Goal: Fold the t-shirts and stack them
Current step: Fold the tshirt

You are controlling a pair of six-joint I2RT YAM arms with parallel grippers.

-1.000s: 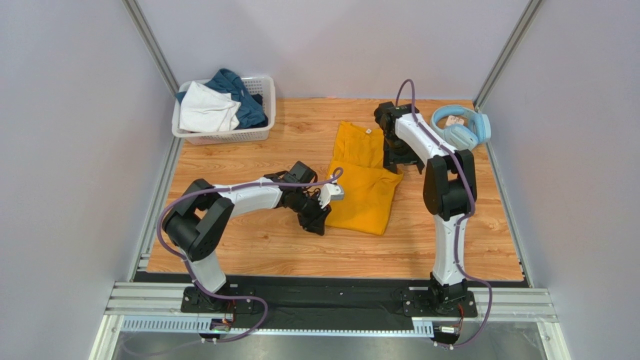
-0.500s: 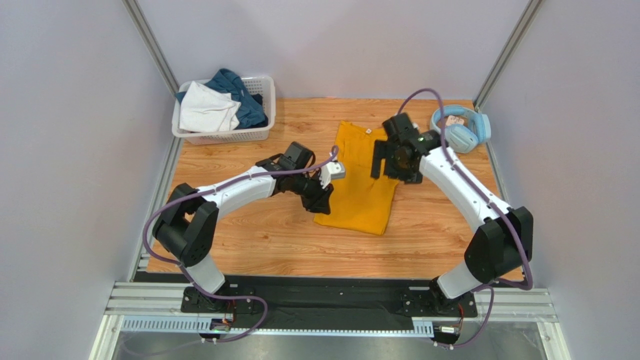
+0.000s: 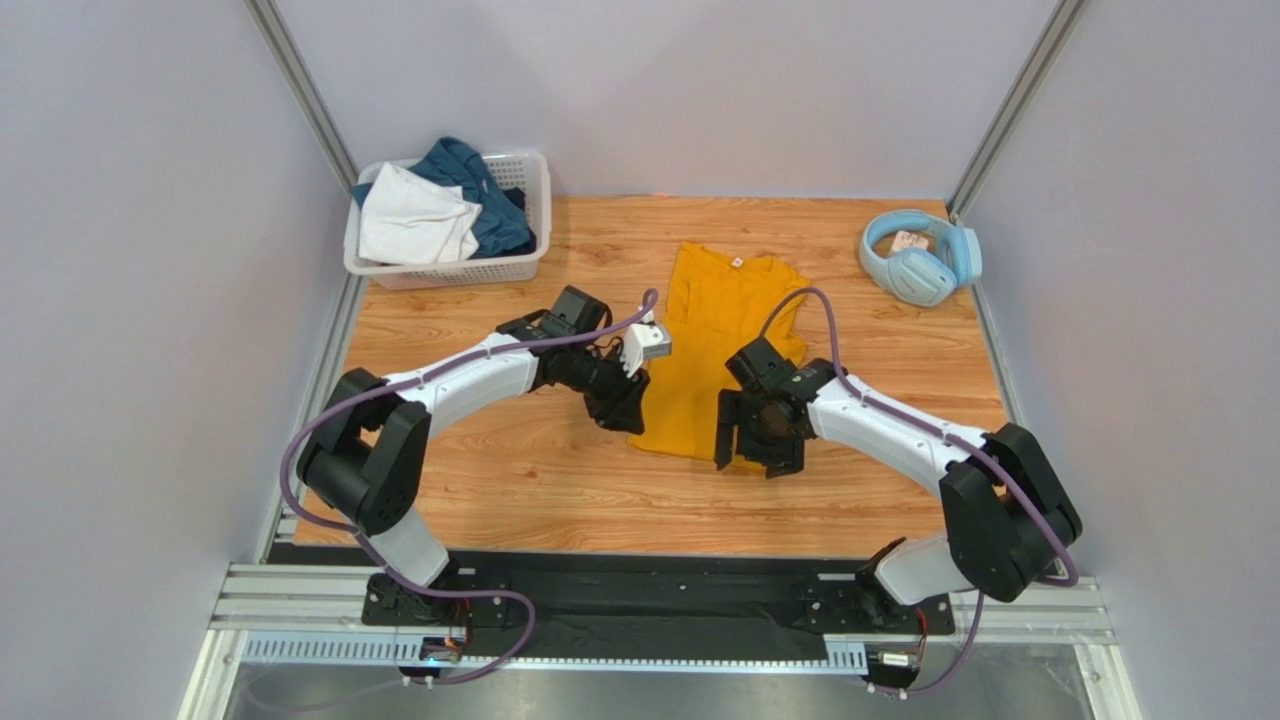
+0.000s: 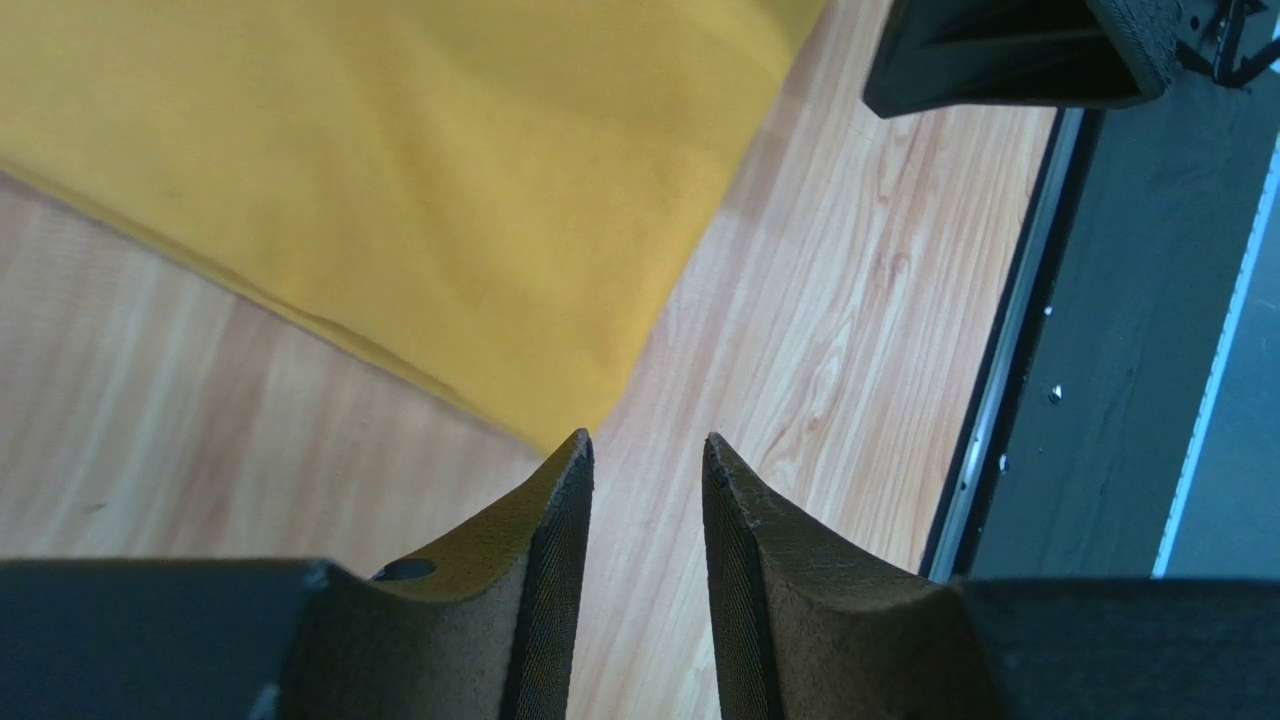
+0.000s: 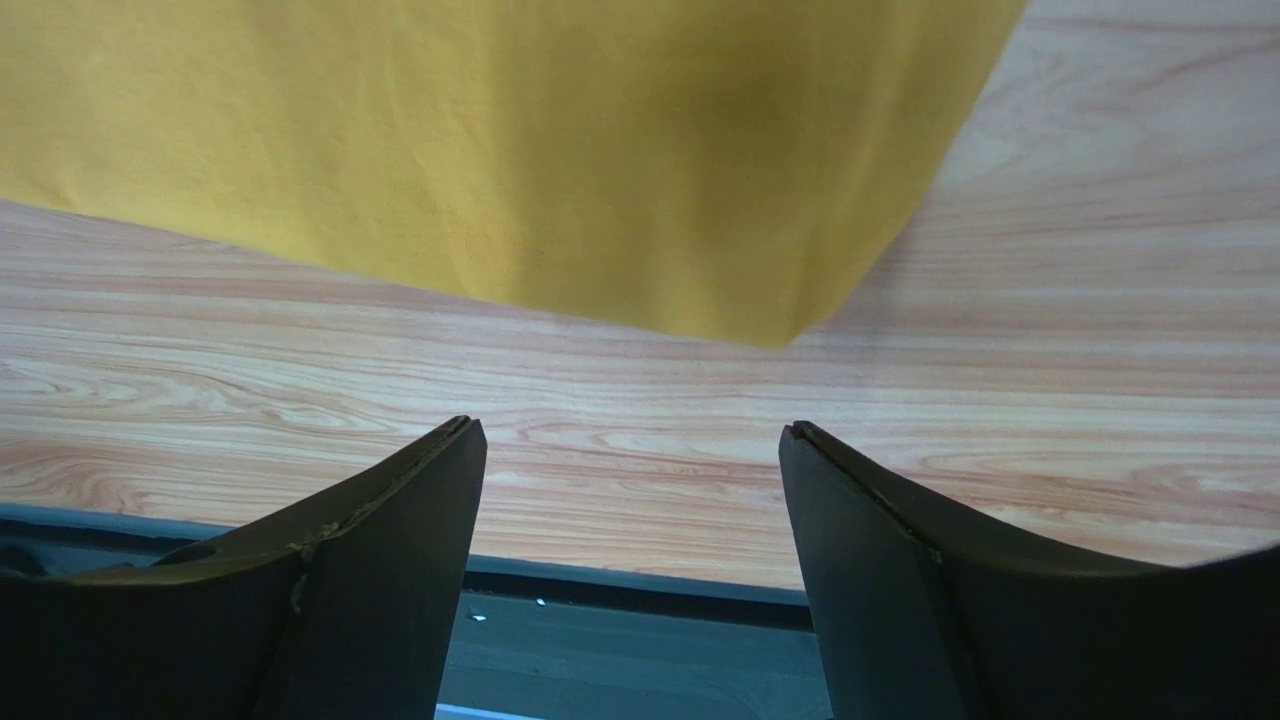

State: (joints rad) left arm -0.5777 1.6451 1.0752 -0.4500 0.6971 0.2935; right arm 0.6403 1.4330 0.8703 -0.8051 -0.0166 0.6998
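The yellow t-shirt (image 3: 709,338) is laid on the table (image 3: 496,480) as a narrow folded strip, with the collar towards the far side. The left gripper (image 4: 646,443) is held just beside the near left corner, its jaws slightly parted and empty. The right gripper (image 5: 631,428) is spread wide and empty in front of the near right corner.

If the corners are pinched too shallowly, only the top layer may be caught and the fold pulled apart. If a finger is driven in too low, the hem could be pushed into a wrinkle instead of lifted. A clash is also possible, since both grippers are near the same hem.

From above, the near hem is partly covered by the right gripper, so the layers cannot be counted. The white garment (image 3: 413,218) and the dark blue garment (image 3: 469,168) are heaped in the basket (image 3: 451,273), and their shapes cannot be made out.
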